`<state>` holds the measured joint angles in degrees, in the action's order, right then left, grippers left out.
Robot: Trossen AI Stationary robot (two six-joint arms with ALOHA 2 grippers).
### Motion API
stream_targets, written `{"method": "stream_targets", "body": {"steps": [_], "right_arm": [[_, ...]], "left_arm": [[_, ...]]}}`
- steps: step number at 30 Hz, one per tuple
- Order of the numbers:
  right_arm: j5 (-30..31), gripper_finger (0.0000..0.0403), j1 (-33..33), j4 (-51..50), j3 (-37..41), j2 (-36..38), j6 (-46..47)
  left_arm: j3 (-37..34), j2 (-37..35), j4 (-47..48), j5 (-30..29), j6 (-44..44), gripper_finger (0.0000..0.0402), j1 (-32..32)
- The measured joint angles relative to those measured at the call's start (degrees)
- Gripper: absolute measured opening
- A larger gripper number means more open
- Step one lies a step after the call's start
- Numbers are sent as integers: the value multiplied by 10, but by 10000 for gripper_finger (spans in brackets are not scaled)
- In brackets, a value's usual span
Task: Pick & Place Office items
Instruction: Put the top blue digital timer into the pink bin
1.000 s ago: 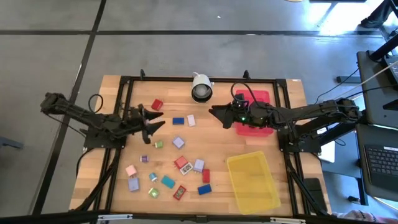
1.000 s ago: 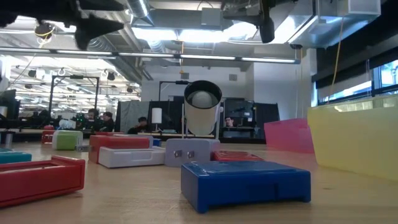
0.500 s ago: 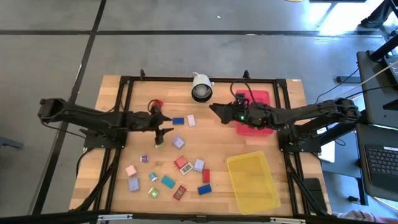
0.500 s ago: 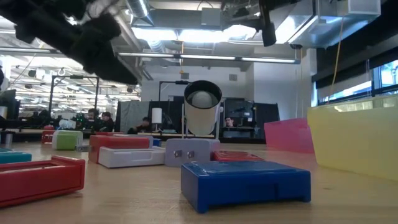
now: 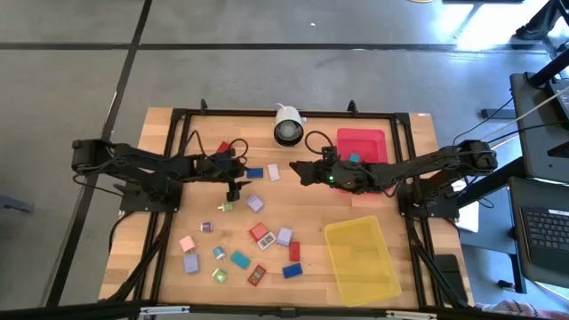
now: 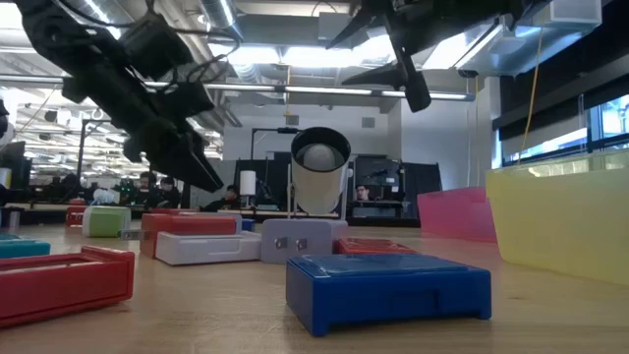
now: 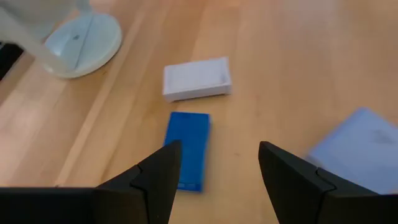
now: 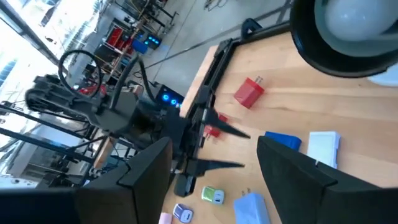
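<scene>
- Left gripper (image 7: 217, 165): over the left-centre of the wooden table (image 5: 409, 200), jaws parted and holding nothing. It is aimed at a flat blue rectangular block (image 7: 188, 149) lying near a pale lilac-white flat block (image 7: 197, 78).
- Office items loose on the table, spread across its left and middle part, none in either gripper. The high view shows about sixteen.
- Red: four. One plain red block (image 5: 224, 148) lies near the back and one further forward, plus two bearing labels.
- Blue: two.
- Teal: two.
- Green: two small ones.
- Pink: one.
- Lilac or pale: five.
- White round lamp on a stand (image 5: 286, 126): one, at the back centre. Not part of the job.
- Right gripper (image 5: 296, 169): right of centre, just beside the pale block, jaws spread and empty.
- Shallow red plastic tray (image 5: 360, 138): one, back right. One small teal object appears to lie in it; I cannot confirm it is an item.
- Deep yellow plastic tray (image 5: 360, 262): one, front right, nothing visible inside.
- Assessment: early stage. At most one item is placed and nearly all remain to be picked. The left arm appears set for the blue block.
</scene>
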<state>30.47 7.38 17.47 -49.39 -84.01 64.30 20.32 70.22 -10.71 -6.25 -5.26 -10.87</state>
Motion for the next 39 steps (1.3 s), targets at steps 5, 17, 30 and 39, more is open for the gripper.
{"method": "stream_targets", "body": {"steps": [5, 17, 30, 39], "right_arm": [[0, 240, 1, 1, 0, -10, 24], [0, 240, 1, 6, 0, -9, 11], [-30, 240, -9, 6, 0, -9, -4], [-45, 240, -10, 6, 0, -9, -4]], "left_arm": [[0, 59, -62, 35, 0, 212, -35], [3, 167, -125, 50, 1, 212, -85], [-3, 129, -133, 89, 78, 212, -70], [-1, 44, -145, 77, 39, 212, -56]]}}
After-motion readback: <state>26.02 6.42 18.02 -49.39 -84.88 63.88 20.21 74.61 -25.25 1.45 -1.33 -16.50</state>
